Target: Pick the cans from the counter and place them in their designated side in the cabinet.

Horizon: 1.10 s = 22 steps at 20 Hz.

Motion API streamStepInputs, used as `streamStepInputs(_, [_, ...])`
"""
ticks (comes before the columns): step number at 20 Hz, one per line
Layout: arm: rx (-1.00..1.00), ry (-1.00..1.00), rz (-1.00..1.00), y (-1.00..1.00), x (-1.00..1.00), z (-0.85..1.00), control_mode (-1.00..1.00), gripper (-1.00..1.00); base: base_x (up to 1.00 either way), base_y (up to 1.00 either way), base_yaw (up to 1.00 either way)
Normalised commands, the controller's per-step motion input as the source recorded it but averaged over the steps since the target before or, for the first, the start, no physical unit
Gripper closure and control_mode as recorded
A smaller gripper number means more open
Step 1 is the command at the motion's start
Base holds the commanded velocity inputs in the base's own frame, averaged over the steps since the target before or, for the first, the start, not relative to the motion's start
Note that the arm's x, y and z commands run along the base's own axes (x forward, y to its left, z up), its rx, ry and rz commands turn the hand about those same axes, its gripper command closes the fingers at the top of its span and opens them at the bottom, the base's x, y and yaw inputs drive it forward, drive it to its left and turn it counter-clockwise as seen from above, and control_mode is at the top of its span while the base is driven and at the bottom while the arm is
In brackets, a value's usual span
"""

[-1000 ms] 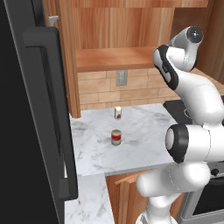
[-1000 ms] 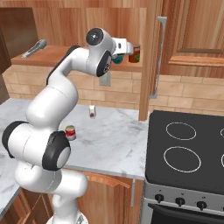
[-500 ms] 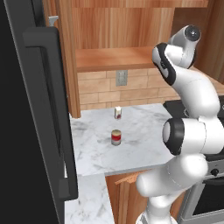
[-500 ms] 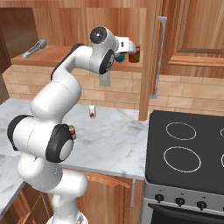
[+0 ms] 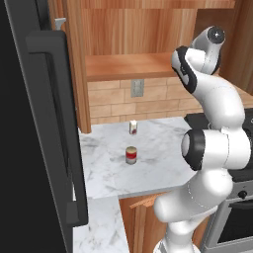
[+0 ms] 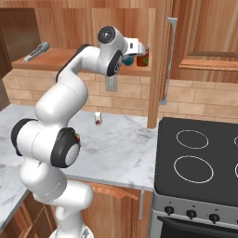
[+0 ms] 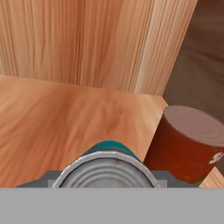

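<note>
Red can with tan band (image 5: 131, 154) stands on the counter (image 5: 163, 148), mid-slab, small white container (image 5: 133, 127) behind it near the wall. Well above that, the gripper (image 6: 135, 49) is up at the cabinet (image 6: 60, 58) shelf, clenched on the teal can (image 7: 107, 151), silver lid facing the hand camera. Just to its right on the plank: dark red can (image 7: 190, 142), close beside, contact unclear.
</note>
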Motion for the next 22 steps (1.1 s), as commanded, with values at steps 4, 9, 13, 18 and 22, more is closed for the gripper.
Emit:
streamStepInputs(4, [0.00, 0.02, 0.00, -0.01, 0.11, -0.13, -1.00, 1.00, 0.00, 0.00, 0.00])
streamStepInputs(9, [0.00, 0.00, 0.00, -0.02, 0.09, -0.16, -1.00, 1.00, 0.00, 0.00, 0.00])
streamStepInputs(13, [0.00, 0.00, 0.00, 0.00, 0.07, -0.18, -1.00, -1.00, 0.00, 0.00, 0.00])
streamStepInputs(18, [0.00, 0.00, 0.00, -0.02, 0.07, -0.11, -1.00, -1.00, 0.00, 0.00, 0.00])
streamStepInputs(22, [0.00, 0.00, 0.00, -0.07, 0.12, -0.01, -1.00, -1.00, 0.00, 0.00, 0.00])
